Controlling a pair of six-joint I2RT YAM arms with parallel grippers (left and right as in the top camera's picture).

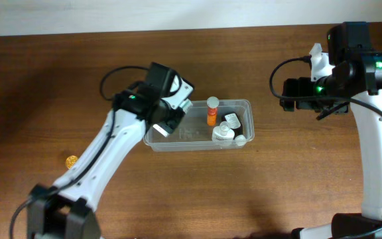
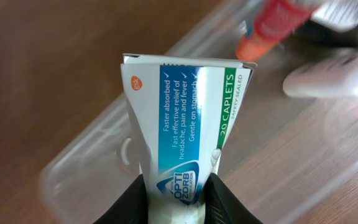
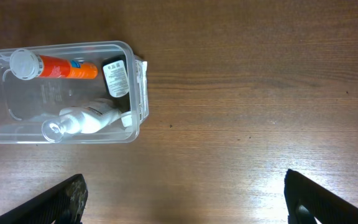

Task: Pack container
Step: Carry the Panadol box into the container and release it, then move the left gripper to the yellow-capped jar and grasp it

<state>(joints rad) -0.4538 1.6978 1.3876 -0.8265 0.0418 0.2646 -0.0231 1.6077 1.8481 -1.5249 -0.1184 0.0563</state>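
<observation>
Between the left jaws, in the left wrist view, sits a white, blue and green carton (image 2: 179,112), clamped at its near end by two black fingers (image 2: 129,208) pressing on opposite sides. Its print reads "Faster absorbed", "20 CAPLETS" and "OPTIZORB". The carton's free end reaches out over the container (image 2: 86,162), a clear, shallow plastic tub with rounded corners. Whether the carton touches the tub's floor I cannot tell. Past the carton's tip, blurred, are an orange bottle (image 2: 272,22) and a white bottle (image 2: 331,78), both inside the tub.

From overhead, the left arm (image 1: 105,153) reaches in from the lower left, its wrist above the container's left end. The container rests on the brown wooden worktop (image 1: 277,186) near the middle, its long side running left to right. Its right half holds the orange bottle with its white cap by the far wall, a dark item with a white label (image 3: 115,78) near the right end wall, and the white bottle toward the near wall. Whether the bottles stand or lie I cannot tell.

The right jaws are wide apart. The right wrist view shows one black fingertip (image 3: 67,196) in each lower corner above bare wood, with the container at the upper left. Overhead, the right arm (image 1: 377,133) is well apart from the tub, off its right end. A small golden round thing (image 1: 72,160) lies on the worktop at the far left.
</observation>
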